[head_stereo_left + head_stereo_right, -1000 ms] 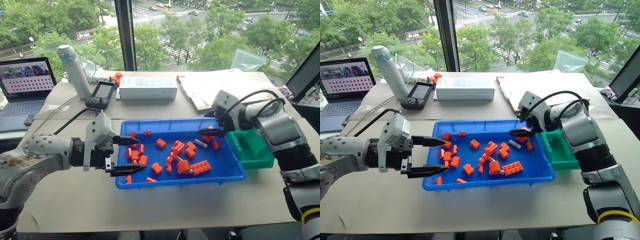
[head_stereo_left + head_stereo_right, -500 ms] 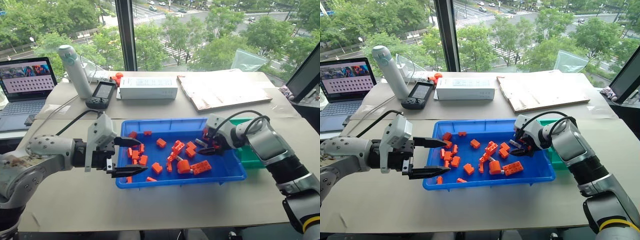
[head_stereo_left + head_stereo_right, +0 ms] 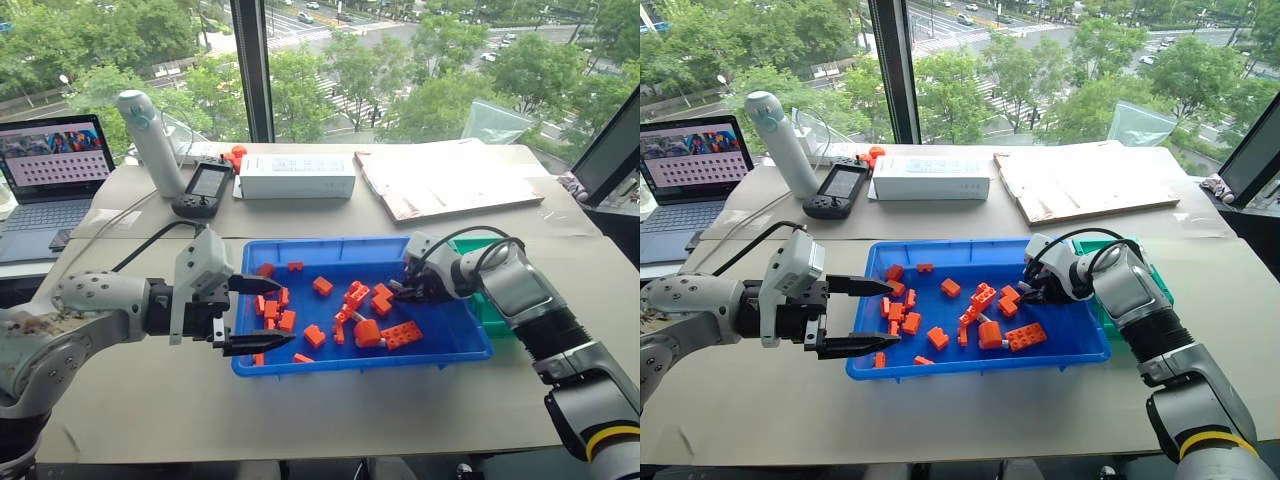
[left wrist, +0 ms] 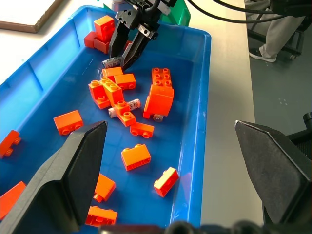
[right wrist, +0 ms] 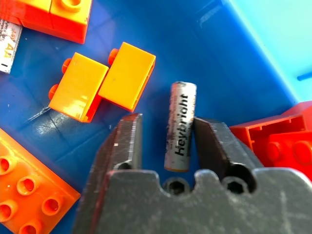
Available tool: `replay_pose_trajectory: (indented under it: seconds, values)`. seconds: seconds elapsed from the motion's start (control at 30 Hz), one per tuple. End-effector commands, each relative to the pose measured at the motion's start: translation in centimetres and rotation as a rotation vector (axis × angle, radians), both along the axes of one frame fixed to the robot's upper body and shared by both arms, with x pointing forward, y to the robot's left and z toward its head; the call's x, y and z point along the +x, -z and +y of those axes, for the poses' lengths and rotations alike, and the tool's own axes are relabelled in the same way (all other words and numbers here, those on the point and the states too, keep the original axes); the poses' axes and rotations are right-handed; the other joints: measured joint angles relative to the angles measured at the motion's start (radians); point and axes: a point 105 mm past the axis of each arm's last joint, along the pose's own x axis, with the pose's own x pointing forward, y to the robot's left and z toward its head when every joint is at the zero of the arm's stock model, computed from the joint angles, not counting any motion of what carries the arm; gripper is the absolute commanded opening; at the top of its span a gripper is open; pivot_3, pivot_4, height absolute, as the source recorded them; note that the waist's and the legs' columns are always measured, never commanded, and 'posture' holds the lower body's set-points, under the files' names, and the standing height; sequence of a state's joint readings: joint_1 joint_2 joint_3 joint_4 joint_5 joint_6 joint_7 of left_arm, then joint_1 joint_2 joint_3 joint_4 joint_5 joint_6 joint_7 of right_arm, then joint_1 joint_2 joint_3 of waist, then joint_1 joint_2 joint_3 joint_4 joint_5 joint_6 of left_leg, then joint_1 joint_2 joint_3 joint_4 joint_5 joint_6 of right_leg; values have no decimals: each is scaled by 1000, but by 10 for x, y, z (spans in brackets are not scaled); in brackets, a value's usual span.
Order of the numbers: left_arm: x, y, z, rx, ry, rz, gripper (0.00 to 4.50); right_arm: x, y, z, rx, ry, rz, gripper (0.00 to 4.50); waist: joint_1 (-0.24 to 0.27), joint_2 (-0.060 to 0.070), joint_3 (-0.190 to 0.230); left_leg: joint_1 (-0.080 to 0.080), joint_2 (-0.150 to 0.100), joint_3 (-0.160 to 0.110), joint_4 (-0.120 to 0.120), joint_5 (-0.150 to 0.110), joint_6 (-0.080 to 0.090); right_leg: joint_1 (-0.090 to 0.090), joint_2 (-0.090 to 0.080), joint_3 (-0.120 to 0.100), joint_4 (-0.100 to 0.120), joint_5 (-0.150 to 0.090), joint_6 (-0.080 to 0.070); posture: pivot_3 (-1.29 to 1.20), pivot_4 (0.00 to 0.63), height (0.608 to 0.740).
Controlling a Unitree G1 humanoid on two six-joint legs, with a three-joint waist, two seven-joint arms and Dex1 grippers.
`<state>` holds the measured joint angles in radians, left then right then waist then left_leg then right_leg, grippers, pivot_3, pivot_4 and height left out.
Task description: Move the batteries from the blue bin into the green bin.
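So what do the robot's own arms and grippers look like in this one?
Both arms are made of rounded silver-grey metallic segments with dark joints. The left arm carries a boxy pale-grey wrist block and a black cable. The right arm has looping black cables and a yellow ring lower down. The left gripper and right gripper each have two tapered black fingers.

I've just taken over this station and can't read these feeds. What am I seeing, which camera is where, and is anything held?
This is a two-armed humanoid robot at a table. The two wide pictures come from its head, the two close ones from its wrists. On the table sit a blue bin of orange bricks and batteries, and a green bin to its right. The right gripper has its fingers either side of one battery, a gap on one side, so not yet clamped. The left gripper hovers open and empty at the bin's left end.
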<state>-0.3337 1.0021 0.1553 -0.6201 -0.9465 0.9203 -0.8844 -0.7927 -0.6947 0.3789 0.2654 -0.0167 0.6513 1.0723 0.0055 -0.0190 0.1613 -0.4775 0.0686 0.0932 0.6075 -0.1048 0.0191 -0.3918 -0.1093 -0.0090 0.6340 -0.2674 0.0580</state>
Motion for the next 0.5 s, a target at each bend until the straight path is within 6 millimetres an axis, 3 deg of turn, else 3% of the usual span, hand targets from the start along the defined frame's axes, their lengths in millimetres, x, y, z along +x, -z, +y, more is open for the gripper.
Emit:
replay_pose_trajectory:
  seconds: [0.03, 0.27, 0.4, 0.5]
  values:
    - [0, -10, 0, -7, 9, -55, 4500, 1, -18, -4, 0, -6, -55, 217, 1, 0, 0, 0, 0, 0, 0, 0, 0, 0, 0, 0, 0, 0, 0, 0, 150, 740]
    - [10, -14, -2, -37, 21, -73, 4500, -6, -92, -22, 134, 82, -182, 221, 4, 0, 0, -1, 0, 0, -1, 0, 0, -1, 0, 0, 0, 0, 0, 0, 150, 740]
    - [17, -16, -8, -64, 47, -78, 4500, -16, -127, -71, 124, 247, -255, 221, 14, 1, 1, -1, 0, 0, 0, 0, 0, -1, 0, 0, -1, 0, 0, 0, 150, 740]
    - [20, -15, -11, -71, 65, -79, 4500, -24, -128, -94, 99, 318, -240, 221, 15, 1, 1, -1, -1, 1, -1, 0, 0, -1, -2, 0, -2, -3, -4, 0, 150, 740]
